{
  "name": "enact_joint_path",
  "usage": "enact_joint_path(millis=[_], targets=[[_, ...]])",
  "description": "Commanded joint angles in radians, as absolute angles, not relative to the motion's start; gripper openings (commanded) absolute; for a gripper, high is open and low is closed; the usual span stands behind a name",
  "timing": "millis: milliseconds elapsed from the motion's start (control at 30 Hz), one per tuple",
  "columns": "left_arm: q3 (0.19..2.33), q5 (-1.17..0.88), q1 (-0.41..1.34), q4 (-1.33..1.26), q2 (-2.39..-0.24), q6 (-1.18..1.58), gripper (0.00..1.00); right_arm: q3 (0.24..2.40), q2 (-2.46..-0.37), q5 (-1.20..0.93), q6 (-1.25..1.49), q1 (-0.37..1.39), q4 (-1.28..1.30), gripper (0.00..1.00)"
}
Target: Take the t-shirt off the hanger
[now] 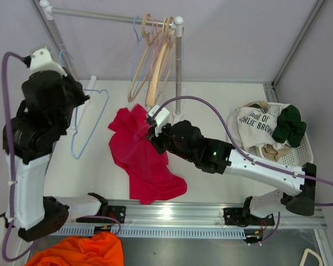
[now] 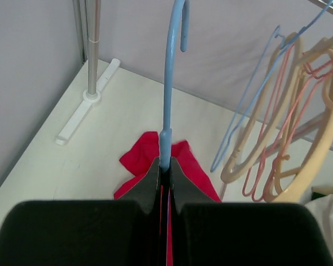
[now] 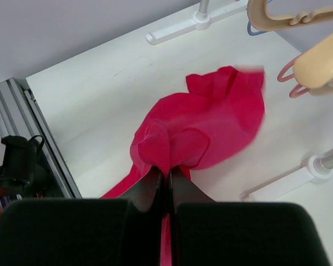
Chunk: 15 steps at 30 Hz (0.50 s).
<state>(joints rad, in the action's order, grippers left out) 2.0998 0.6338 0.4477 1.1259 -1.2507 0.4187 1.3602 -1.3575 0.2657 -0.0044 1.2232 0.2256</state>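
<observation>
The left pincer (image 2: 165, 169) is clenched on the straight stem of a light blue wire hanger (image 2: 167, 83), whose hook points up in the left wrist view. From above, this hanger hangs bare at the left side of the counter (image 1: 211, 111), held up by the raised left arm and clear of the cloth.

The red t-shirt (image 1: 147, 166) is off the hanger. It lies crumpled in the middle of the counter, just right of the blue hanger, and its near end reaches the metal rail at the counter's near edge. The right pincer (image 3: 166, 173) is closed on a pinched fold of the red fabric near the shirt's right edge, and the cloth bunches up around the fingertips.

At the far side stands a clothes rack (image 1: 111, 16) with a cluster of beige and pink hangers (image 1: 155, 61) on its right end, above the shirt's far edge. A white laundry basket (image 1: 299, 155) sits at the right of the counter; it holds a cream printed garment (image 1: 255, 124) and a dark green one (image 1: 288, 124). An orange cloth (image 1: 83, 252) lies at the near left, below the rail.
</observation>
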Motion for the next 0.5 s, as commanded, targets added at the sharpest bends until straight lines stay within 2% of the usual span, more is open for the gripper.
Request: enact_joint_path(millis=[0, 100, 233, 367, 400, 467], targets=[[2.056, 0.542, 0.459, 1.137, -1.171, 0.404, 0.01, 1.44, -1.393, 0.212, 0.031, 1.198, 0.167, 0.0], [2.059, 0.514, 0.459, 1.167, -1.108, 0.371, 0.01, 1.453, -1.443, 0.195, 0.054, 1.189, 0.189, 0.0], [2.048, 0.574, 0.459, 1.161, -1.037, 0.335, 0.01, 1.463, -1.531, 0.178, 0.087, 1.183, 0.253, 0.0], [2.008, 0.577, 0.457, 1.1, -0.997, 0.295, 0.01, 1.36, -1.591, 0.264, 0.149, 1.18, 0.204, 0.0], [2.002, 0.569, 0.457, 1.092, -0.991, 0.29, 0.01, 1.338, -1.594, 0.285, 0.167, 1.177, 0.187, 0.02], [1.996, 0.563, 0.456, 1.078, -0.974, 0.287, 0.01, 1.315, -1.609, 0.273, 0.222, 1.158, 0.175, 0.13]])
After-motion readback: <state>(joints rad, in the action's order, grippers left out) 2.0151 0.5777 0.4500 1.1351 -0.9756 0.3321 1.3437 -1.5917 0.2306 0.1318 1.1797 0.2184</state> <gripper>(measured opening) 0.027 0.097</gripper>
